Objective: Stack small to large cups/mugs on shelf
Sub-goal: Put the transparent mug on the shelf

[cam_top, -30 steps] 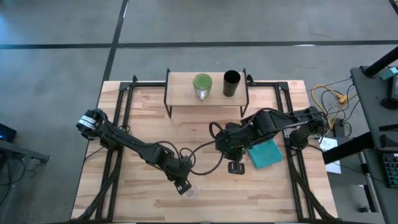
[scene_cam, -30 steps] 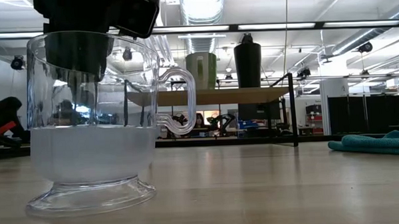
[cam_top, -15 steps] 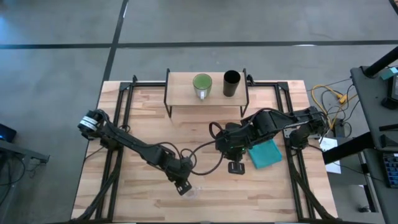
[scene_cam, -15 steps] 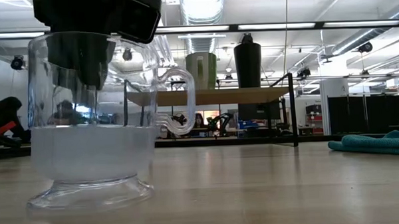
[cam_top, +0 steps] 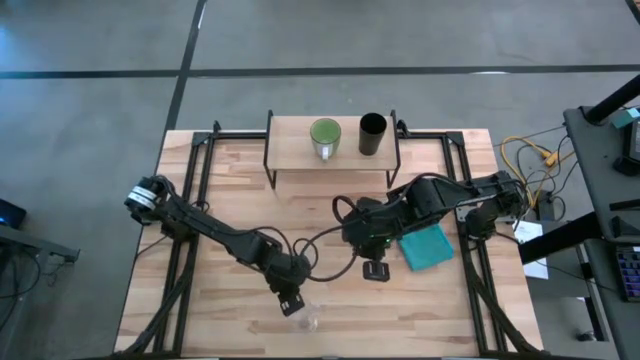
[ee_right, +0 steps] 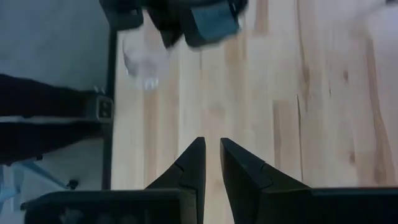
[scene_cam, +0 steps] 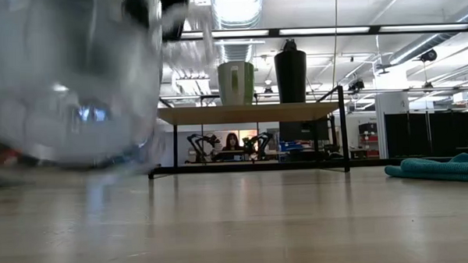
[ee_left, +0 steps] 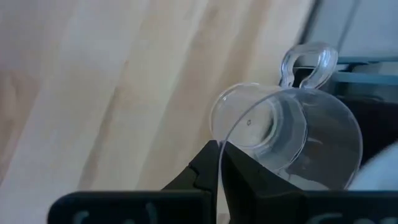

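**Glass cup pinched at its rim, clear of the table**

While the green mug (cam_top: 324, 137) and the black cup (cam_top: 372, 134) stand upright side by side on the shelf (cam_top: 290, 148) at the far edge of the table (cam_top: 230, 195), the small clear glass cup (ee_left: 287, 138) is at the near side, held by the left gripper (cam_top: 289, 300). In the left wrist view its two dark fingers (ee_left: 202, 171) are pressed together on the cup's thin wall at the rim, one inside and one outside, with the handle on the far side of the cup from them. In the low view the cup (scene_cam: 72, 78) fills the near left as a blur, its base off the tabletop and tilted. From above it shows only as a faint clear shape (cam_top: 306, 318) just past the gripper's tip, near the table's front edge.

The right gripper (cam_top: 376, 270) hangs over the middle of the table, just beside the teal cloth (cam_top: 426, 247). Its own wrist view shows the fingers (ee_right: 189, 168) a narrow gap apart, with nothing between them and bare wood below.

In the low view the green mug (scene_cam: 235, 83) and black cup (scene_cam: 290, 73) stand on the shelf board (scene_cam: 253, 113), well apart from the glass cup.
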Robot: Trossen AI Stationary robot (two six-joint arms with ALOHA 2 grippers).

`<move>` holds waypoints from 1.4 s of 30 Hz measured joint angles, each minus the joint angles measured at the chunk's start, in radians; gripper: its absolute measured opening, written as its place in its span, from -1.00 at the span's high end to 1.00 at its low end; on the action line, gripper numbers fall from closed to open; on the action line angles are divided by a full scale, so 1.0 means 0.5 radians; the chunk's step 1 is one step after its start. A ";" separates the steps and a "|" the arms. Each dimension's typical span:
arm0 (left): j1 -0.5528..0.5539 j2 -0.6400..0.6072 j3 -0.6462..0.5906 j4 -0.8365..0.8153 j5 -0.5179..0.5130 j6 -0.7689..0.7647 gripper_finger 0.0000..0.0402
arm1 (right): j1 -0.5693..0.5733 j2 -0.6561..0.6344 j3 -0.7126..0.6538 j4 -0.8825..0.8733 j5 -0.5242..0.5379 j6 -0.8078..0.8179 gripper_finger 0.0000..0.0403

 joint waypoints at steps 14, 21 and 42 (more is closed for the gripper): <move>0.278 -0.623 0.178 -0.726 -0.352 0.538 1.00 | -0.001 0.002 -0.007 0.376 0.026 -0.093 0.79; 0.472 -0.965 0.184 -0.734 -0.479 0.802 1.00 | -0.020 0.005 -0.043 0.782 0.469 -0.180 0.79; 0.855 -0.987 0.247 -0.992 -0.536 1.481 1.00 | -0.328 0.124 -0.045 0.894 0.296 -0.171 0.79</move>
